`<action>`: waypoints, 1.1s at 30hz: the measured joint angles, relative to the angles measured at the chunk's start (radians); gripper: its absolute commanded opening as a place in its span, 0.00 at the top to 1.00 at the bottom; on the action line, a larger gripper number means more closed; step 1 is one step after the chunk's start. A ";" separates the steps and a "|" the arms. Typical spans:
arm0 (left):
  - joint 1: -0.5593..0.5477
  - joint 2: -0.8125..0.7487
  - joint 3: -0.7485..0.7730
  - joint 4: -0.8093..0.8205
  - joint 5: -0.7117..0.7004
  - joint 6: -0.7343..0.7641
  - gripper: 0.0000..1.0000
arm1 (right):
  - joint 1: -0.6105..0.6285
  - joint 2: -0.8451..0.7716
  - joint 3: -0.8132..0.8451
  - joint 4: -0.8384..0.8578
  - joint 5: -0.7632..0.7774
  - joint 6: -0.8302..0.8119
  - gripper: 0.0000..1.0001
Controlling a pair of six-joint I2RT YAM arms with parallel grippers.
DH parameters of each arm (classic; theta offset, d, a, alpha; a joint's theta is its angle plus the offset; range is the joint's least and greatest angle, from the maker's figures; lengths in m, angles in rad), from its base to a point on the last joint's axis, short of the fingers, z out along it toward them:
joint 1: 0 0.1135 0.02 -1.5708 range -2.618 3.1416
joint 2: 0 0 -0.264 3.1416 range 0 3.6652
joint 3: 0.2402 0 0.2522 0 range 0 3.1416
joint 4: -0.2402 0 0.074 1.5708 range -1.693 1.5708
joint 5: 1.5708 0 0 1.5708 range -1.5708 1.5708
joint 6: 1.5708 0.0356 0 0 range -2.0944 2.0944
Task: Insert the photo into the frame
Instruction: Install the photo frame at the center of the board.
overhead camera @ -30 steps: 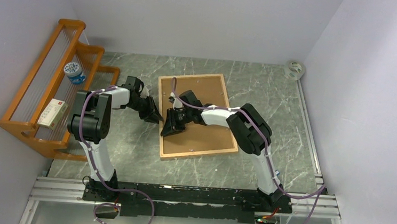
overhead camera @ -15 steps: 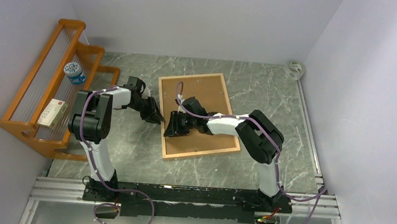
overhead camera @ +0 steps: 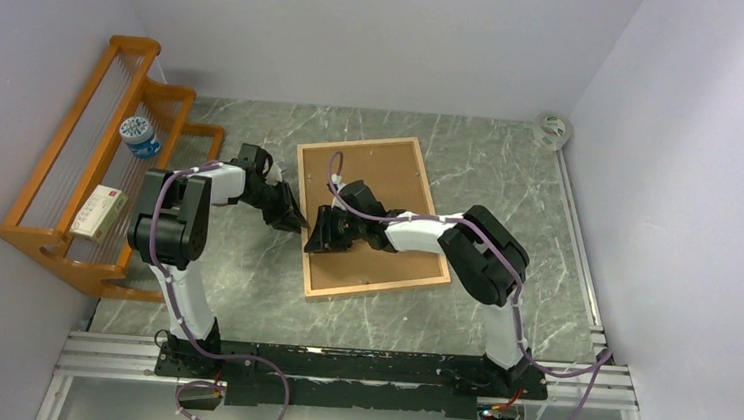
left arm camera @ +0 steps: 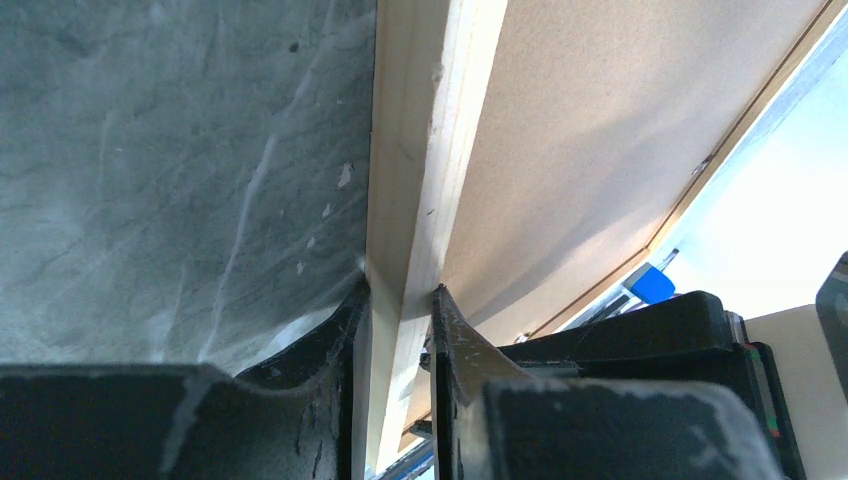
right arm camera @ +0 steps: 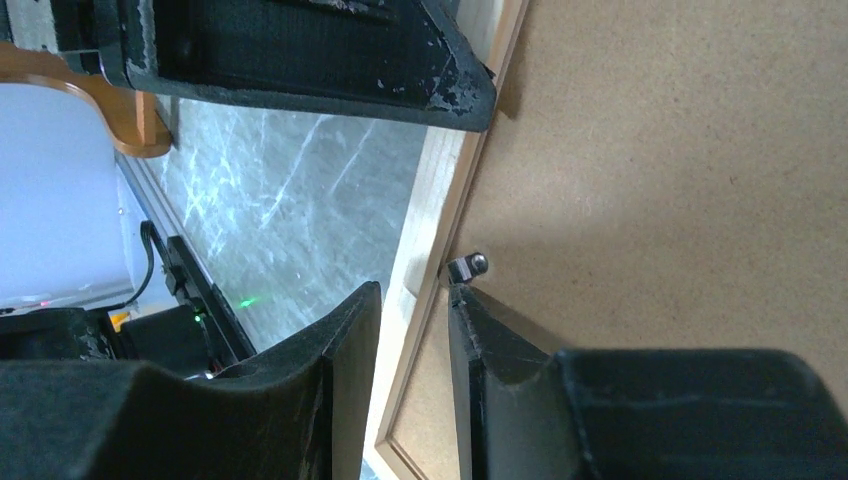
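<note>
Jaws of both arms meet at one rail in the top view. The left gripper (overhead camera: pixel 292 220) comes at the left long side of the frame (overhead camera: pixel 372 286) from outside. The right gripper (overhead camera: pixel 318 238) reaches across the brown backing board (overhead camera: pixel 381 176) to that same side, just beside the other. From above, neither opening can be judged. The frame lies back-up on the table (overhead camera: pixel 511 181). The photo shows nowhere, so whether it lies under the board cannot be told. Counted: one frame, one board, two grippers, one orange rack (overhead camera: pixel 54 245) bearing one tub (overhead camera: pixel 139 136) and one box (overhead camera: pixel 99 213), and one tape roll (overhead camera: pixel 553 130) in the far corner.

Left wrist view: the fingers (left arm camera: pixel 340 340) stand narrow, pinched on the pale wood rail, one outside and one on the board side.

Right wrist view: the fingers are narrow too and straddle the rail, but a gap shows at the outer finger, so a firm hold cannot be confirmed. One small metal tab (right arm camera: pixel 470 266) sits at the inner fingertip.

The step in hand is probably working that tab. It would go best with the left arm holding the rail steady while the right fingertip nudges low and gently, without gouging the board.
</note>
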 measured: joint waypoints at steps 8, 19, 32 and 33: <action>0.004 0.000 -0.010 0.016 0.011 -0.005 0.95 | 0.008 0.018 0.021 0.010 0.008 0.008 0.64; 0.005 0.000 -0.008 0.011 0.010 -0.008 0.87 | 0.015 0.013 0.014 0.022 0.018 -0.001 0.61; 0.027 0.000 0.060 -0.066 -0.007 -0.009 0.42 | -0.024 -0.169 -0.067 0.033 0.163 -0.048 0.59; 0.033 0.000 0.070 -0.069 -0.007 -0.008 0.41 | -0.035 -0.166 -0.051 0.021 0.172 -0.048 0.59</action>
